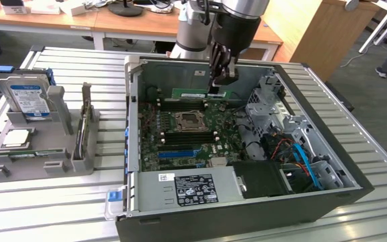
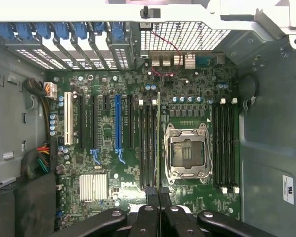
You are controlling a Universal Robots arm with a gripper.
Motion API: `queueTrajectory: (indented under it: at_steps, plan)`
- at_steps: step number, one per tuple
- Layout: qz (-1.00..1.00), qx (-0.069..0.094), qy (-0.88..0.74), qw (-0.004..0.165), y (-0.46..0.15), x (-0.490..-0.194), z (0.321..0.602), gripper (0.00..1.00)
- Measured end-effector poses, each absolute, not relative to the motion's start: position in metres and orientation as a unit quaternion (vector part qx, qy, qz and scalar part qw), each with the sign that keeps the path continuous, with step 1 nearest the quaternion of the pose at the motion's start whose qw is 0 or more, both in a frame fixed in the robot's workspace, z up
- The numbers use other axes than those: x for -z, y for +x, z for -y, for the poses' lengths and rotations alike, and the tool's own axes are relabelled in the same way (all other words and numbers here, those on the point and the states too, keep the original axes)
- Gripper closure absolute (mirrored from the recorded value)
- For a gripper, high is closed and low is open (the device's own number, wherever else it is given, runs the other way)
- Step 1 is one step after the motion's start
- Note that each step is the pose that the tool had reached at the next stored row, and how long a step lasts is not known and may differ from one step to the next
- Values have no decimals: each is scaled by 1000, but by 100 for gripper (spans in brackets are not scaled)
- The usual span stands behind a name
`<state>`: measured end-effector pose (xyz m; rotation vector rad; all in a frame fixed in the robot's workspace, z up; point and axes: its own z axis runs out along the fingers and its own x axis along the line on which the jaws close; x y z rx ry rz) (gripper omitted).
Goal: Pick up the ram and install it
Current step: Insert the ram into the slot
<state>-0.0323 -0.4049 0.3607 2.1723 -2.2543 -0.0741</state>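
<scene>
You're in a robotics lab or workshop: a ribbed silver metal worktable (image 1: pixel 46 214) carries an open black computer tower case (image 1: pixel 247 218), with a grey moulded parts rack (image 1: pixel 18 171) at its nine o'clock in the exterior view and light wooden office desks (image 1: pixel 139 25) at twelve.

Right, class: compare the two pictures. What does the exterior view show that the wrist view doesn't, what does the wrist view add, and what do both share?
Exterior view: the grey holder beside the computer case, carrying the hard drive and processor chip, plus the green face of the ram.
Wrist view: the red wire and vent grille at the case wall, seen straight on.
Shared: the end effector shut on the ram above the motherboard, and the processor socket.
</scene>
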Motion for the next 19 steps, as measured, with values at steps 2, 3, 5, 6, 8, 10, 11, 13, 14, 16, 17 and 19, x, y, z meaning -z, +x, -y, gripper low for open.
queueTrajectory:
  at_steps: [2,3,5,6,8,10,11,13,14,16,17,19]
  plan:
    - [720,24,694,5,-32,-357,405,88]
    - [720,24,694,5,-32,-355,405,88]
    - [720,24,694,5,-32,-352,405,88]
    - [720,24,694,5,-32,-350,405,88]
    - [720,24,694,5,-32,-346,405,88]
    - [720,24,694,5,-32,-342,405,88]
    - [720,24,694,5,-32,-341,405,88]
    - [720,24,694,5,-32,-337,405,88]
    - [720,24,694,5,-32,-335,405,88]
    - [720,24,694,5,-32,-332,405,88]
    - [720,24,694,5,-32,-330,405,88]
    - [720,24,694,5,-32,-327,405,88]
